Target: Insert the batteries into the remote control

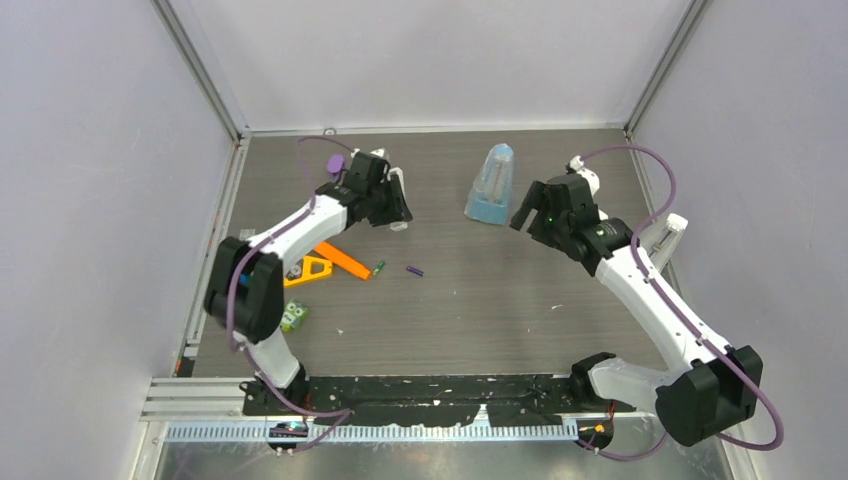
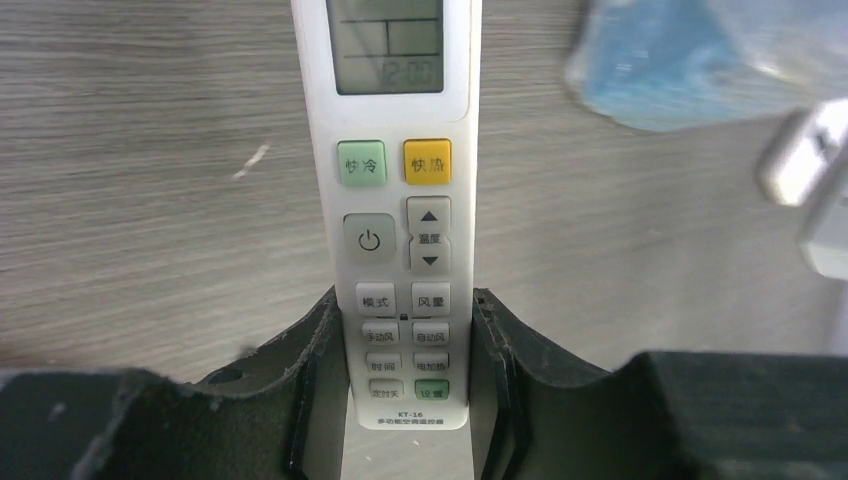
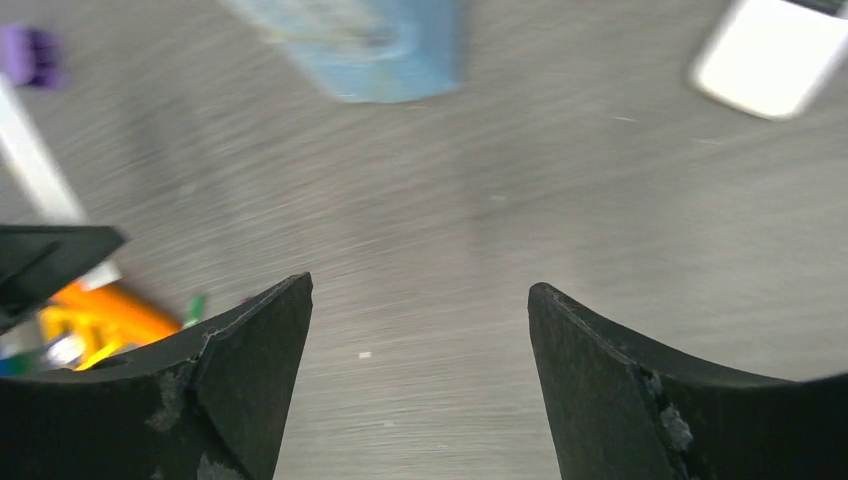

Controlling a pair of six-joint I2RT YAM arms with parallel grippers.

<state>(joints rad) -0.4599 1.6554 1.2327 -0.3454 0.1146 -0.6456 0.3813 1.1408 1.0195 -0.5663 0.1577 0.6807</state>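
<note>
A white remote control [image 2: 392, 150] with a screen and coloured buttons is held up above the grey table. My left gripper [image 2: 405, 300] is shut on its lower end, one finger against each side. In the top view this gripper [image 1: 392, 203] and the remote [image 1: 399, 223] are just left of centre. A green battery [image 1: 378, 267] and a purple battery [image 1: 414, 270] lie loose on the table nearer to me. The green one shows blurred in the right wrist view [image 3: 195, 308]. My right gripper [image 1: 523, 216] is open and empty above bare table [image 3: 420, 290].
A clear blue container [image 1: 491, 185] stands at the back centre between the grippers. An orange tool [image 1: 342, 260] and a yellow triangle [image 1: 310, 270] lie left of the batteries. A small green object [image 1: 293, 317] lies front left. A purple piece [image 1: 335, 163] sits behind the left gripper.
</note>
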